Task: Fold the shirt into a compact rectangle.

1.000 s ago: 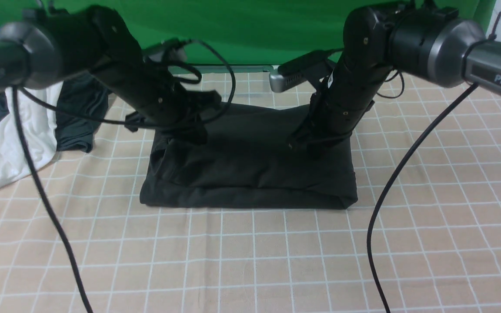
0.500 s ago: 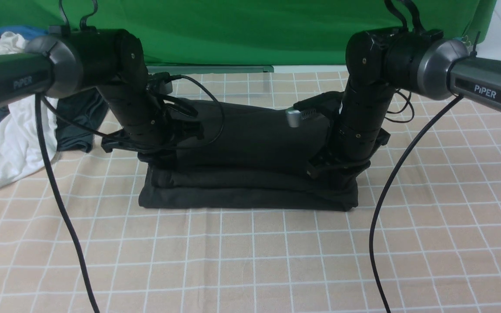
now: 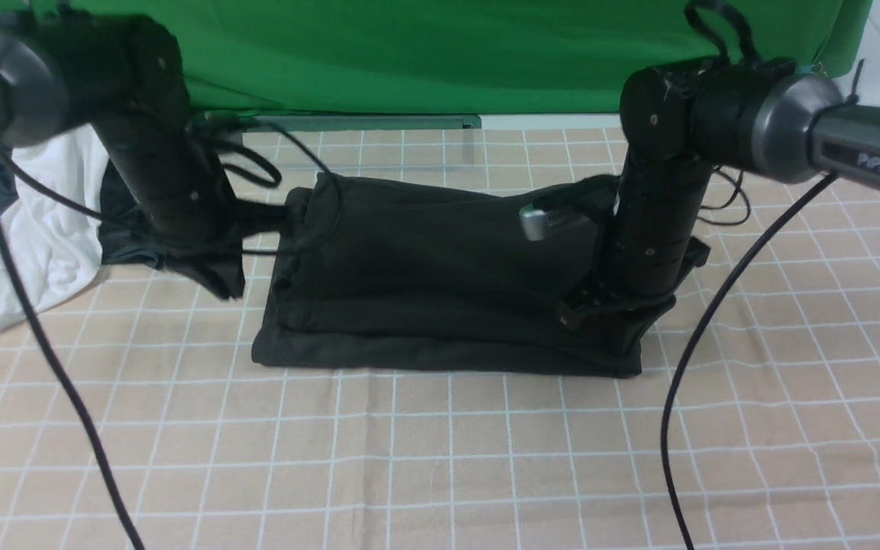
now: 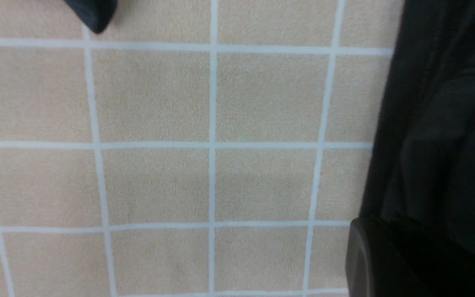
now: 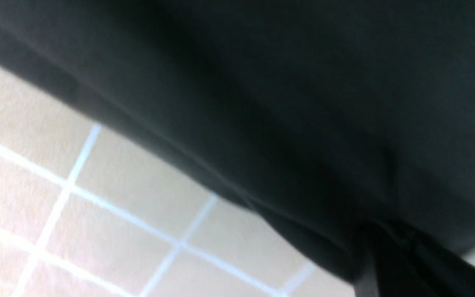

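The shirt [image 3: 440, 283] is seen as a stacked black bundle at the middle of the checked cloth [image 3: 440, 458], and its layers should be squared there. At about 3 o'clock of it the right gripper [image 3: 614, 315] is pinched shut on a fold, best released only once flat. Further back at 9 o'clock, the left gripper [image 3: 215, 276] is pressed together beside the bundle, apparently holding nothing.

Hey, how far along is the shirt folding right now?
Mostly done, it seems. The black shirt already lies on the checked cloth as a layered, roughly rectangular bundle. In hand: the right gripper is down at the bundle's right end, apparently shut on fabric, while the left gripper hangs shut beside the left end, over the cloth. Left: the rear layer looks humped, so flatten and square it, then let go.
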`<action>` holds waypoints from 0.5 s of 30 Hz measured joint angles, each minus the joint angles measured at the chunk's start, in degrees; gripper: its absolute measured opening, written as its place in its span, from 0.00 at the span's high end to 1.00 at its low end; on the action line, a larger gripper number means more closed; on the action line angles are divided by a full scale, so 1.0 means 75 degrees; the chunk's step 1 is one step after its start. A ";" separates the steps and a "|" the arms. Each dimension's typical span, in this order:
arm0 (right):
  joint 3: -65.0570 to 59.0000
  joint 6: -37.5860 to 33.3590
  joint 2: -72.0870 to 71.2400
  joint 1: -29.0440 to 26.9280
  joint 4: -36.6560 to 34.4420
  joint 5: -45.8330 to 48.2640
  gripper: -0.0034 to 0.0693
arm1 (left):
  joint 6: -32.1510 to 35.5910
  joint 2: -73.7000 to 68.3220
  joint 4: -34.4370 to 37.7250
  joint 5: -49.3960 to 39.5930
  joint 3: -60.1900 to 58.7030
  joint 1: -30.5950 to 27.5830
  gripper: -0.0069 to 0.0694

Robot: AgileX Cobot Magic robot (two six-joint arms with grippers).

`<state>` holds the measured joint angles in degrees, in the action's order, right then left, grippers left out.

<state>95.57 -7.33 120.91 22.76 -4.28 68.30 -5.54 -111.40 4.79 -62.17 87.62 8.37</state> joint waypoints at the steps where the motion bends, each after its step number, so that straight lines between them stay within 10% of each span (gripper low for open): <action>1: 0.0000 0.0000 -0.0120 -0.0023 0.0031 0.0041 0.90 | 0.0020 0.0087 -0.0009 -0.0010 0.0000 0.0000 0.88; 15: -0.0464 -0.0041 -0.4021 -0.0492 0.0173 -0.0090 0.90 | 0.0055 0.3658 0.0236 0.0411 -0.2084 -0.0009 0.88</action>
<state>92.09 -7.64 90.75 19.07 -2.98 67.63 -5.13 -83.96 6.56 -59.08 71.99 8.30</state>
